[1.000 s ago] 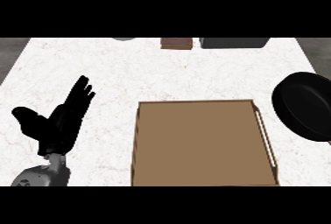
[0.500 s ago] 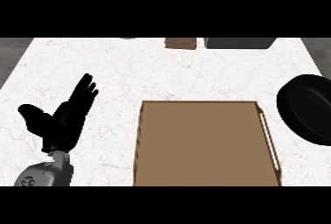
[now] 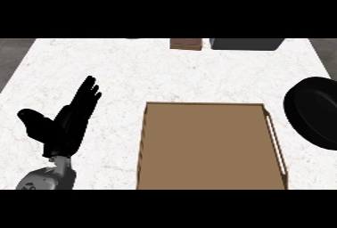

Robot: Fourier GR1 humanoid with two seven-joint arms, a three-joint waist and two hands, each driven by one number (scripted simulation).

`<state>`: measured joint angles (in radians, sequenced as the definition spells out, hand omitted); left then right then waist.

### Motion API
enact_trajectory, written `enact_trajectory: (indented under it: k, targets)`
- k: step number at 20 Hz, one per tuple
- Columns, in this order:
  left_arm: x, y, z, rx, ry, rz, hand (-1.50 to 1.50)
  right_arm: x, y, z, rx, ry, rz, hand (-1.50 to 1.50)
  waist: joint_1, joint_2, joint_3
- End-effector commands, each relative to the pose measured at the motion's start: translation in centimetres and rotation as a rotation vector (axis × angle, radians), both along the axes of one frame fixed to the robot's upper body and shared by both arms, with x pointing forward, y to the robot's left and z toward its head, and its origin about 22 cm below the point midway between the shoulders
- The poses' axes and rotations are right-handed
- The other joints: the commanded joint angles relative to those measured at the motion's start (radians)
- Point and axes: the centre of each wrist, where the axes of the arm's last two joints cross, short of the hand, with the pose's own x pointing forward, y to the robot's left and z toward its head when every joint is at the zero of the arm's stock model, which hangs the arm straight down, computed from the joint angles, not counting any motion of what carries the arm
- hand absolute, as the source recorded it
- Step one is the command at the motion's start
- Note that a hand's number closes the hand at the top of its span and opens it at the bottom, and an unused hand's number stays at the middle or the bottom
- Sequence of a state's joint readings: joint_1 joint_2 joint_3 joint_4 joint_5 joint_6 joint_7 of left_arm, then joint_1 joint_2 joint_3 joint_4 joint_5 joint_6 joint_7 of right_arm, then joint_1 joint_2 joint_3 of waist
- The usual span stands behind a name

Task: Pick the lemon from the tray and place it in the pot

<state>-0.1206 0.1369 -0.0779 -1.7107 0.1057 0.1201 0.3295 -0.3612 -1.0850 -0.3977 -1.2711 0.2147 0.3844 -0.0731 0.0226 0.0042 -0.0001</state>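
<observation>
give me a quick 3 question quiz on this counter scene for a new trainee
1. True or false: a lemon is visible on the brown tray.
2. Multiple choice: the black pot lies (a) left of the tray, (b) right of the tray, (c) on the tray.
3. Fill in: the only hand in view, the left hand, has its fingers ____.

Key: 1 false, no lemon shows anywhere; 2 b; 3 open, resting on the white counter left of the tray.

A brown tray [image 3: 211, 147] lies on the white desk [image 3: 164, 71], with a black pot [image 3: 316, 111] just right of it. The left robot hand [image 3: 63, 122] rests open, fingers up, left of the tray.
</observation>
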Motion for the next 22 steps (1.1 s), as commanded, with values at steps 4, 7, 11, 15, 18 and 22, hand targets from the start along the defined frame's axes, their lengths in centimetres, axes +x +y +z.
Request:
enact_trajectory:
  k: [4,7,11,15,18,22]
  targets:
    - [-0.2,0.6,0.2,0.005,-0.005,0.005,0.00,3.9,1.4,-5.8,0.209,0.176,-0.022,-1.50,0.003,0.000,0.000]
    - [0.3,-0.1,0.5,0.001,0.012,0.005,0.00,5.4,2.1,-7.3,0.266,0.254,-0.025,-1.50,-0.003,-0.001,0.000]
    - [0.5,1.1,-0.5,0.000,0.000,0.040,0.00,5.1,1.7,-6.9,0.428,0.231,0.031,-1.50,-0.023,-0.006,-0.001]
    - [0.0,0.0,-0.5,-0.009,-0.001,0.020,0.00,6.4,0.7,-8.0,0.605,-0.004,-0.015,-1.50,-0.004,0.000,0.001]
    - [0.3,-1.0,0.3,-0.010,0.002,0.011,0.00,5.4,-0.7,-5.9,0.667,-0.150,-0.060,-1.50,-0.014,-0.003,0.001]
    - [0.1,0.7,0.4,0.003,-0.014,0.007,0.00,4.2,-4.0,-6.5,0.695,-0.228,-0.160,-1.50,-0.004,0.001,0.001]
